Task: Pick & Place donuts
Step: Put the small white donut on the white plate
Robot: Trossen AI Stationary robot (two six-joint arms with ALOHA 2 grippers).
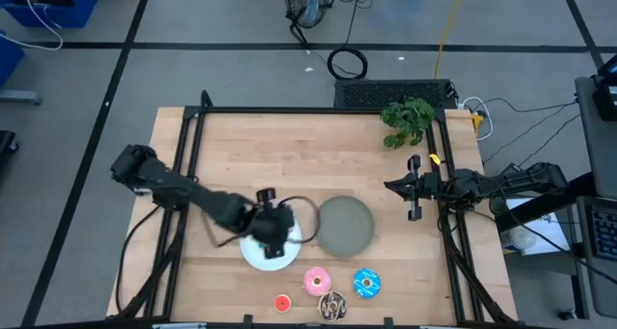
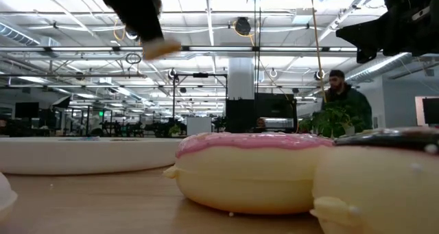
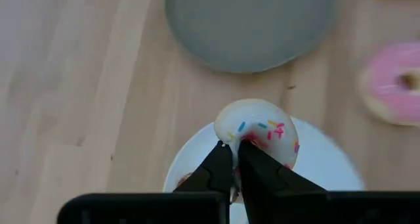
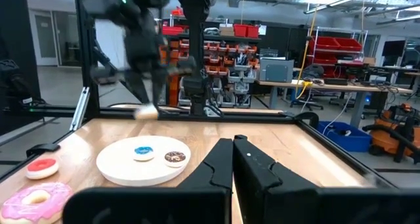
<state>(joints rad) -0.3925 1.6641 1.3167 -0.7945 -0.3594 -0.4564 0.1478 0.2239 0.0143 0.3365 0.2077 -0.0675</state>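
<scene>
My left gripper (image 3: 234,146) hovers over the white plate (image 1: 253,257), shut on the tiny whitish-pink sprinkled donut (image 3: 262,124). The tiny blue donut (image 4: 143,152) and tiny brown donut (image 4: 174,157) lie flat on that plate. Near the table's near edge the pink donut (image 1: 317,281), blue sprinkled donut (image 1: 366,283), chocolate donut (image 1: 334,307) and tiny red donut (image 1: 281,303) lie flat on the wood. My right gripper (image 4: 233,142) waits shut at the table's right side, touching nothing. My left gripper pinches the whitish-pink donut's rim (image 3: 230,133) between its two fingertips, coming from above and slanting down. The donut is lifted clear, held above the white plate (image 4: 118,161), as the right wrist and low views show.
The grey plate (image 1: 345,223) sits just right of the white plate, with nothing on it. A green plant (image 1: 407,120) stands at the far right corner. Black frame rails run along the table's edges. A person (image 2: 346,100) stands in the room beyond the table.
</scene>
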